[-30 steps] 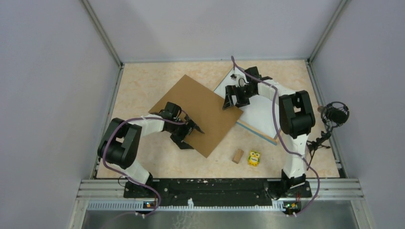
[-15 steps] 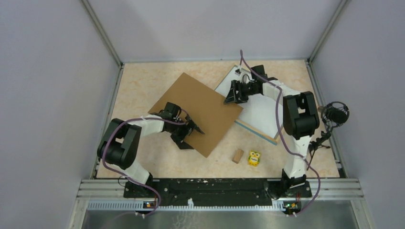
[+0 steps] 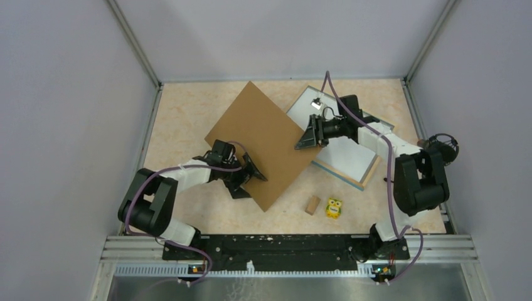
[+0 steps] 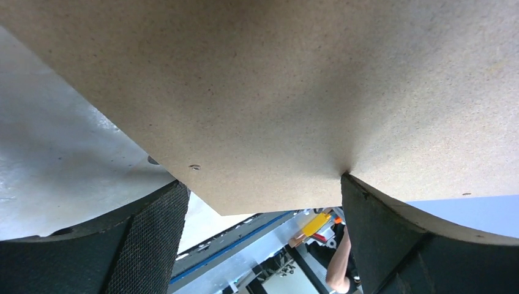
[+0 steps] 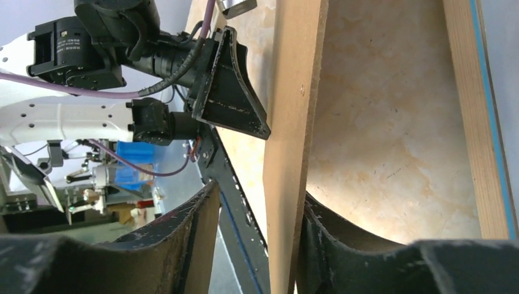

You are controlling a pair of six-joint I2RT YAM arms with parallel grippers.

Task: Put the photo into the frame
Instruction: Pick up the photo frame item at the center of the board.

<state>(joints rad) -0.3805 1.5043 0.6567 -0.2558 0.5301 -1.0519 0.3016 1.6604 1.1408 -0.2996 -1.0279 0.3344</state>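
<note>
left fingers (image 4: pixel 147 245) spread wide at the board's edge, right fingers (image 5: pixel 183 245) straddle its edge, can't tell if pinching. frame (image 3: pixel 339 175) looks thin, stiff, light: grab a rail.

The tabletop (image 3: pixel 188 119) is creamy peach with faint marbled veining. The backing board (image 3: pixel 263 138) is plain cardboard brown. The frame (image 3: pixel 339 175) shows pale wood with a thin blue line. The left arm (image 3: pixel 188 170) and right arm (image 3: pixel 376 141) are white with black joints, and their cables (image 3: pixel 329 84) are purple. The toy (image 3: pixel 334 208) is yellow and green, the block (image 3: pixel 312 205) tan.
</note>
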